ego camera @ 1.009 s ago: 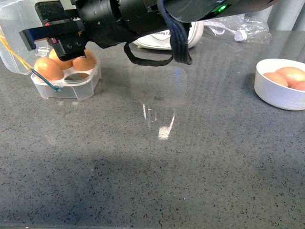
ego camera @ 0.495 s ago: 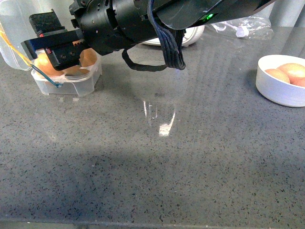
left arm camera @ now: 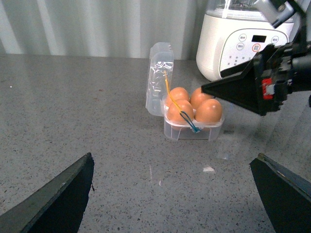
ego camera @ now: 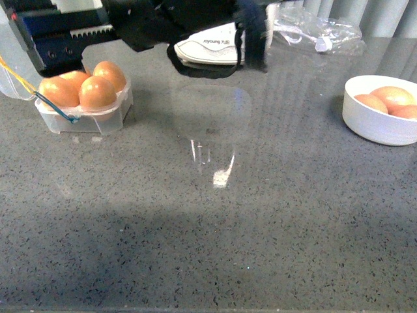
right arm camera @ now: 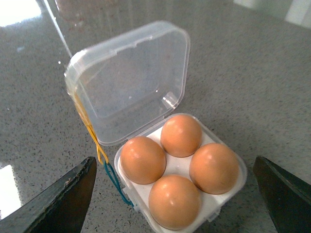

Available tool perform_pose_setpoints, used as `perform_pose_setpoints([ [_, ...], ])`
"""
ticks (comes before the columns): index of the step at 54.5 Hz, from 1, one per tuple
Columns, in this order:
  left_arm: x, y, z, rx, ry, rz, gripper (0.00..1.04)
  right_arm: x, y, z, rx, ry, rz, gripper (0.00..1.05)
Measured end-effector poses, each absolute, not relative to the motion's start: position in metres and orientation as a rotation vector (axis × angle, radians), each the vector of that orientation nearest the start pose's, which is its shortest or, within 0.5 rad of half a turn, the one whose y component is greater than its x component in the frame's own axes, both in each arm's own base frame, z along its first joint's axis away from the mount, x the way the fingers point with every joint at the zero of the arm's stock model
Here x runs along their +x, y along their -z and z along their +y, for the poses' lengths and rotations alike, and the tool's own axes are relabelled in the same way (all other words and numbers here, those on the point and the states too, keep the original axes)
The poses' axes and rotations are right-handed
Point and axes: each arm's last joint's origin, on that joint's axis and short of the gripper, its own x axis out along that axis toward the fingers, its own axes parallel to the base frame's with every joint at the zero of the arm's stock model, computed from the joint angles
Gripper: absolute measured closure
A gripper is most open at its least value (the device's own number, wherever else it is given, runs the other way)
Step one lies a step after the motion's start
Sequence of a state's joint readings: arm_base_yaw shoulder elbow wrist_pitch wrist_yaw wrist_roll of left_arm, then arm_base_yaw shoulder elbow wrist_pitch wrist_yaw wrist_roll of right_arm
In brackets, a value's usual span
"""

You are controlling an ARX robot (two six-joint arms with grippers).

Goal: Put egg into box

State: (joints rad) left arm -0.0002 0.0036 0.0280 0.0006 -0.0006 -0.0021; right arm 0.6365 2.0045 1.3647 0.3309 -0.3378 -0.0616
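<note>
White bowl (ego camera: pixel 371 127) sits far across the counter from the right fingers (ego camera: pixel 58 42), three brown eggs (ego camera: pixel 394 98) showing over its rim. A white kitchen appliance (ego camera: pixel 215 49) with a button panel stands behind those fingers, fairly near. Past it, further from them, lies a crumpled clear plastic bag (ego camera: pixel 313 29) with a white cap. Grey speckled countertop (ego camera: pixel 215 248) all around, and a bright glare patch (ego camera: pixel 225 176) mid-counter, well apart from the fingers.
</note>
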Motion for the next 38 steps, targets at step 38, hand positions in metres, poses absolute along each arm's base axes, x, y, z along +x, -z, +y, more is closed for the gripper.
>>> perform_pose_setpoints([
  [38, 0.096, -0.173, 0.000, -0.002, 0.000, -0.025, 0.07, 0.232, -0.235, 0.013, -0.072, -0.016, 0.149, 0.07],
])
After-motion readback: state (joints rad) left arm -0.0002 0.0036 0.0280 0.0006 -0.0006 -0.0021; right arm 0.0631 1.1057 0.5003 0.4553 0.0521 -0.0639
